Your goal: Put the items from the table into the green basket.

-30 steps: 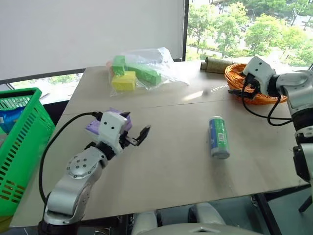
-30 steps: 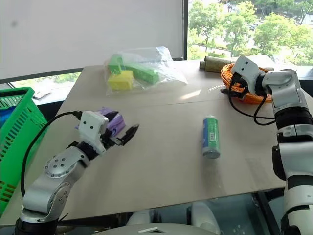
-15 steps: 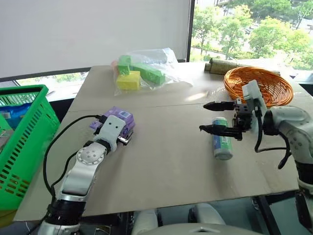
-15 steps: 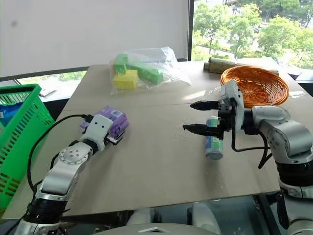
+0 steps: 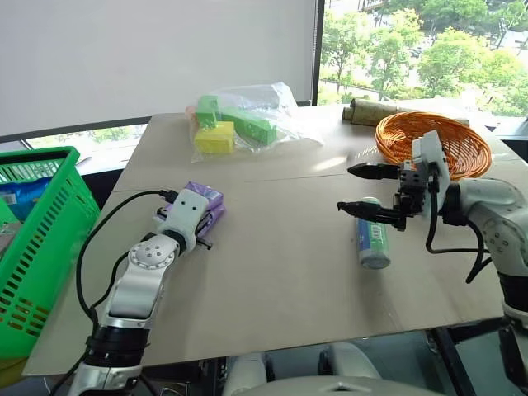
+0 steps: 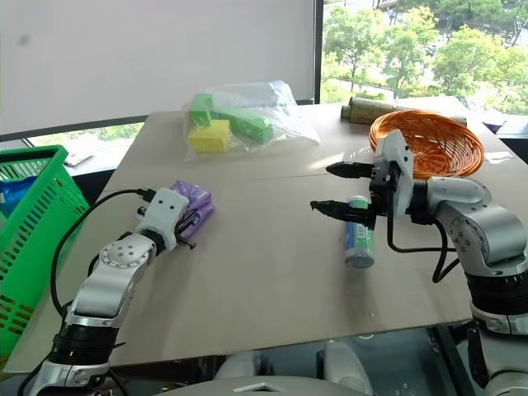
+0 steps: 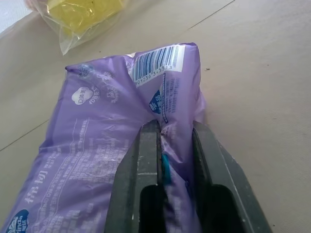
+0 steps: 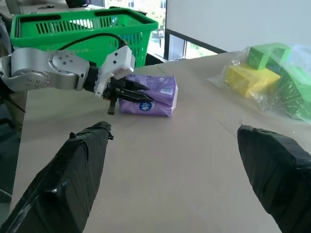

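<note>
The lavender-purple packet [image 5: 208, 200] lies on the left part of the table [image 5: 280, 280]. My left gripper [image 7: 175, 131] is shut on it, its two fingers pinching a fold at the packet's near end. The green-and-blue can [image 5: 373, 242] lies on its side at the right, silvery end toward me. My right gripper [image 5: 346, 188] hangs open well above the can, pointing left with nothing between its fingers [image 8: 82, 160]. The green basket [image 5: 41, 223] stands off the table's left edge, its rim higher than the tabletop.
A clear bag of green and yellow blocks [image 5: 235, 120] sits at the back of the table. An orange wicker bowl [image 5: 462, 140] and a brown roll [image 5: 371, 110] are at the back right. Bare tabletop lies between packet and can.
My left gripper dropped onto the purple packet and shut on it. The right arm swung from the wicker bowl back to above the can, still open.
</note>
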`<state>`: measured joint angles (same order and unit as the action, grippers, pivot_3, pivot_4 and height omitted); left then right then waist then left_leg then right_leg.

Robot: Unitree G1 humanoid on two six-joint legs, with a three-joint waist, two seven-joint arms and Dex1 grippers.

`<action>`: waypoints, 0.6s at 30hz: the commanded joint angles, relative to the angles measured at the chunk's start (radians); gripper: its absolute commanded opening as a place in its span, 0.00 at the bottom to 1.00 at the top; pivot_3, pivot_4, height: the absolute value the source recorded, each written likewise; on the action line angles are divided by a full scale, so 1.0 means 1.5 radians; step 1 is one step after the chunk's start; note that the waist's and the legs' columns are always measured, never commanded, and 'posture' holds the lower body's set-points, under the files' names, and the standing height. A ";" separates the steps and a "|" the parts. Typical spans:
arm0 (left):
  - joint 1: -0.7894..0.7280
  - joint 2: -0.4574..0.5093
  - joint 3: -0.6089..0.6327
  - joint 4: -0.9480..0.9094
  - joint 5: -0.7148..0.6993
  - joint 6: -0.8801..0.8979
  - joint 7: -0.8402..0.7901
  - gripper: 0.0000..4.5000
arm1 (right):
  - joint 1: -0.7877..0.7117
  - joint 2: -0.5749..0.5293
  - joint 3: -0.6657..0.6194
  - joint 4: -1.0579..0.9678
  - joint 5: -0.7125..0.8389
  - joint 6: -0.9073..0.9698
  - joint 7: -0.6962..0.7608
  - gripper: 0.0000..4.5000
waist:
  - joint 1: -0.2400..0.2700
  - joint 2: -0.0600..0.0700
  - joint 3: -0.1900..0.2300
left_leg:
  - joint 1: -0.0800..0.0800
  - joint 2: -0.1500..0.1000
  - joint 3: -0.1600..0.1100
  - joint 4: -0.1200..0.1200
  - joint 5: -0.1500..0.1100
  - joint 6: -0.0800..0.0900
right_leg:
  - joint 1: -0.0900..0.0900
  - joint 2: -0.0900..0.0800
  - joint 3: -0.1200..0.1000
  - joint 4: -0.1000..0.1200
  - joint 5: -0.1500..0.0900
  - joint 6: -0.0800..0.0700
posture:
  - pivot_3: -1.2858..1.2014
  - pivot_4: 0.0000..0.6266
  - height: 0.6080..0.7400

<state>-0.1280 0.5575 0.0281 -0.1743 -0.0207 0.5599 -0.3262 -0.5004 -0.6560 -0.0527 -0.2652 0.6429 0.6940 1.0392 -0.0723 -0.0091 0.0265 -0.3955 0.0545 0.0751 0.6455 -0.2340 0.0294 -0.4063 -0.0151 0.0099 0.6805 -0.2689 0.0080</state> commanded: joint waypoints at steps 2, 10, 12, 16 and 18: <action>-0.037 0.011 0.043 -0.007 0.036 -0.014 0.050 0.15 | -0.041 0.023 0.006 0.004 0.020 -0.007 0.001 1.00 | 0.000 0.000 0.000 | 0.000 0.000 0.000 0.000 0.000 0.000 | 0.000 0.000 0.000 0.000 0.000 0.000 | 0.48 0.00 1.00; -0.142 0.150 0.178 -0.077 0.142 -0.021 0.130 0.15 | -0.122 0.109 -0.001 0.002 0.118 0.017 -0.005 1.00 | -0.002 -0.006 0.003 | -0.003 0.001 0.000 0.000 0.000 0.000 | -0.002 0.000 0.000 0.000 0.000 0.000 | 0.51 0.00 1.00; -0.125 0.209 0.217 -0.077 0.176 -0.001 0.119 0.15 | -0.141 0.126 -0.006 0.008 0.141 0.024 -0.009 1.00 | -0.002 -0.006 0.003 | -0.003 0.001 0.000 -0.001 0.000 0.000 | -0.002 -0.001 0.000 -0.001 0.000 0.000 | 0.51 0.00 1.00; -0.068 0.262 0.302 -0.072 0.194 0.042 0.090 0.15 | -0.160 0.132 -0.003 0.018 0.161 0.029 -0.004 1.00 | 0.007 -0.006 0.003 | -0.002 0.001 0.001 -0.003 0.000 0.000 | -0.002 -0.002 0.000 -0.001 0.000 0.000 | 0.52 0.00 1.00; -0.031 0.266 0.344 -0.064 0.199 0.059 0.079 0.15 | -0.165 0.135 0.000 0.019 0.167 0.028 -0.002 1.00 | 0.016 -0.006 0.003 | -0.002 0.001 0.001 -0.003 0.000 0.000 | -0.003 -0.002 -0.001 -0.001 0.000 0.000 | 0.52 0.00 1.00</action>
<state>-0.1894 0.9330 0.4749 -0.2605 0.2527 0.6345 -0.1993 -0.7169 -0.4575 -0.0315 -0.2241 0.8682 0.7390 1.0337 -0.0490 -0.0180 0.0308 -0.3992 0.0565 0.0759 0.6406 -0.2344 0.0294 -0.4101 -0.0191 0.0084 0.6800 -0.2688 0.0078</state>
